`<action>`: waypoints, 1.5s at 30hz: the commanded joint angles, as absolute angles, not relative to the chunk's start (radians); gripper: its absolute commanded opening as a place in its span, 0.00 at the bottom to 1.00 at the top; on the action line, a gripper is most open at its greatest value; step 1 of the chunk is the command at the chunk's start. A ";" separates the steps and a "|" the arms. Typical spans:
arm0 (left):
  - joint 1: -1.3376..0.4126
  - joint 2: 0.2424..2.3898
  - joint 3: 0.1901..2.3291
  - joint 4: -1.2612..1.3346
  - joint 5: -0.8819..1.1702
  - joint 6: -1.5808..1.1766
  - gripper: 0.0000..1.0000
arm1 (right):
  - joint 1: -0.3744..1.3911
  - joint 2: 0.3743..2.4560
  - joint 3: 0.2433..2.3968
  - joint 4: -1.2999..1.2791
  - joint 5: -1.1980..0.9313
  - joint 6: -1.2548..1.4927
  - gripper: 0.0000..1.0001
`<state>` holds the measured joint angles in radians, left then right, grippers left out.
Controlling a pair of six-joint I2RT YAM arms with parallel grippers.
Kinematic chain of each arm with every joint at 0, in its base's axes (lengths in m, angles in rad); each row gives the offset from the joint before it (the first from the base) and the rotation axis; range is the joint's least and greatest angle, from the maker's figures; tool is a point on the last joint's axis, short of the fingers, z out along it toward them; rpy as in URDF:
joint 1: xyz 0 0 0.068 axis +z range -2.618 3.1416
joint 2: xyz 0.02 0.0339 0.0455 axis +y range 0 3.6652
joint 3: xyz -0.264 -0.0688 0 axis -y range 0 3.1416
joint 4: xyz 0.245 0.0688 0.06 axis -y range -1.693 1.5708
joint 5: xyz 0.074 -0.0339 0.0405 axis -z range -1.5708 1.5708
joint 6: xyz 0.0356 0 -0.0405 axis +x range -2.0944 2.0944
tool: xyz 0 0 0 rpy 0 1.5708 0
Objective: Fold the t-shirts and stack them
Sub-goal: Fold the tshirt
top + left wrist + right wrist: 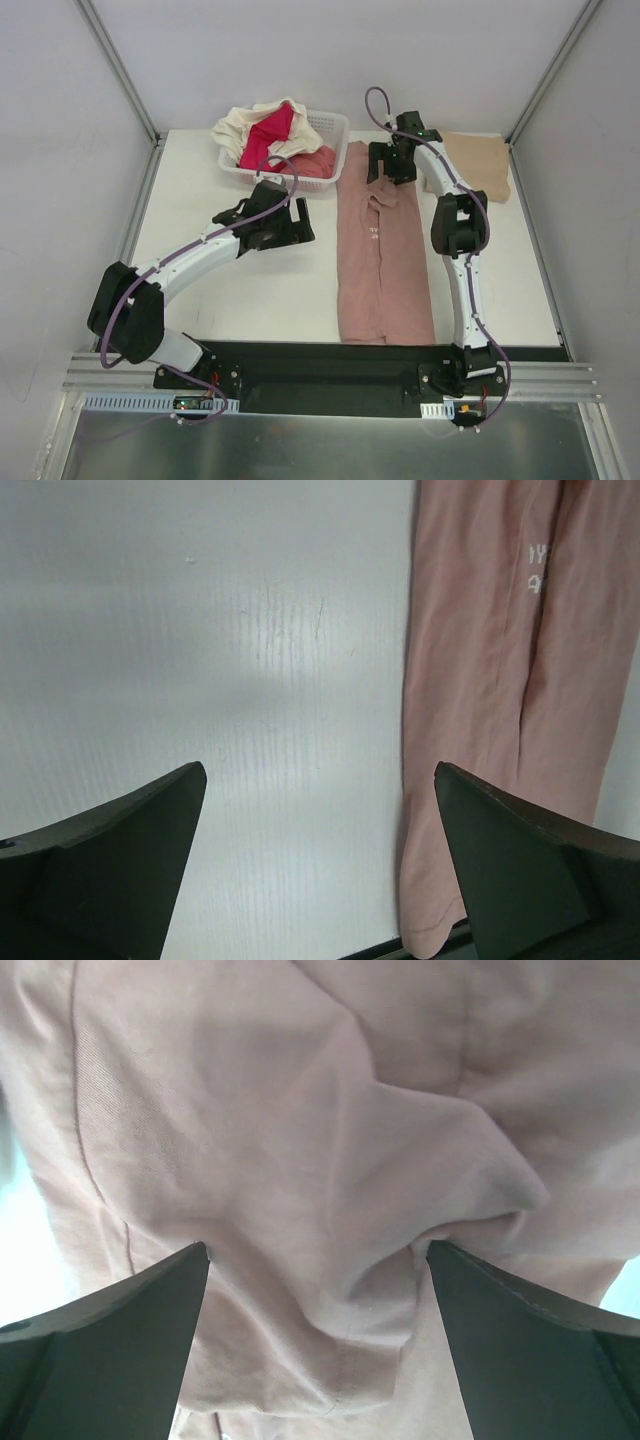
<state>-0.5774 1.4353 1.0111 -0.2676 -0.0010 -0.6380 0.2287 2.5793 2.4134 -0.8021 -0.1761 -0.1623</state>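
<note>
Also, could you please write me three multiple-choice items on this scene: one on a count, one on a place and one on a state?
1. How many t-shirts lie on the table outside the basket?
A one
B two
C four

2. Where is the tan t-shirt?
A in the basket
B at the table's near edge
C at the table's far right

3. The right claw is:
A open over the pink t-shirt
B shut on the tan t-shirt
C open over bare table

Key:
1 B, only the pink and tan ones lie outside.
2 C, it lies flat beyond the right arm.
3 A, its jaws stand apart above pink cloth.
</note>
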 commanded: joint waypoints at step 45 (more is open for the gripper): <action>-0.676 1.388 0.927 -0.225 0.094 -0.696 0.99 | 0.141 2.327 1.964 -0.618 -0.245 0.164 0.45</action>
<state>-0.6682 1.4189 0.9340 -0.2432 0.1009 -0.6926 0.1368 2.3165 1.9656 -0.6098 -0.2176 0.1364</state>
